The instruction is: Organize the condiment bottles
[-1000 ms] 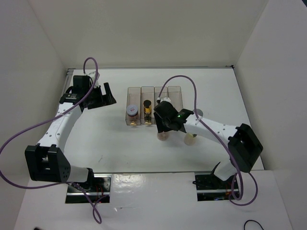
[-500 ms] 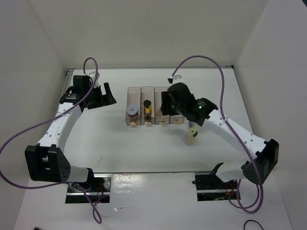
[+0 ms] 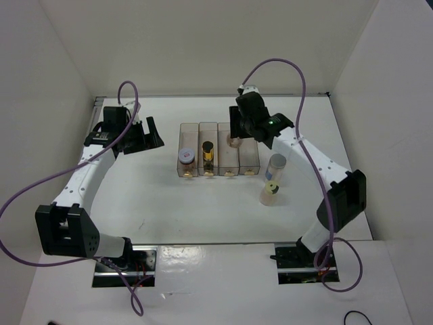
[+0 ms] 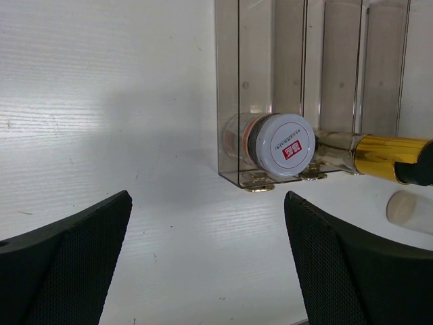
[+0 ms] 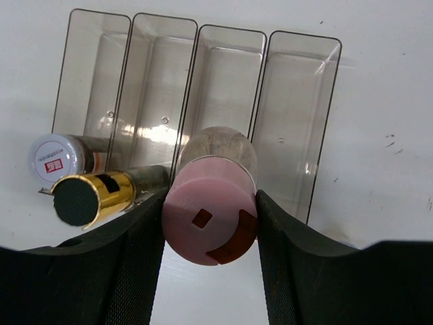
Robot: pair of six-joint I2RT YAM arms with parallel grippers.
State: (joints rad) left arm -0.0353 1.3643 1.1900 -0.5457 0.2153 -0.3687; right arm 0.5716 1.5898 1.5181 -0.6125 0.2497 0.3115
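With our right gripper (image 5: 210,233) clamped on the pink-lid jar (image 5: 211,203), we centre it over seemingly the third slot (image 5: 226,74) of the tray (image 5: 304,35), then lower straight.

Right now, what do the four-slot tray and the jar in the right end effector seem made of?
The tray: clear, smoke-tinted rigid plastic, probably; glossy glints, and the table shows through. The pink-lidded jar: matte pink lid, likely plastic; clear body, glass or plastic, cannot tell.
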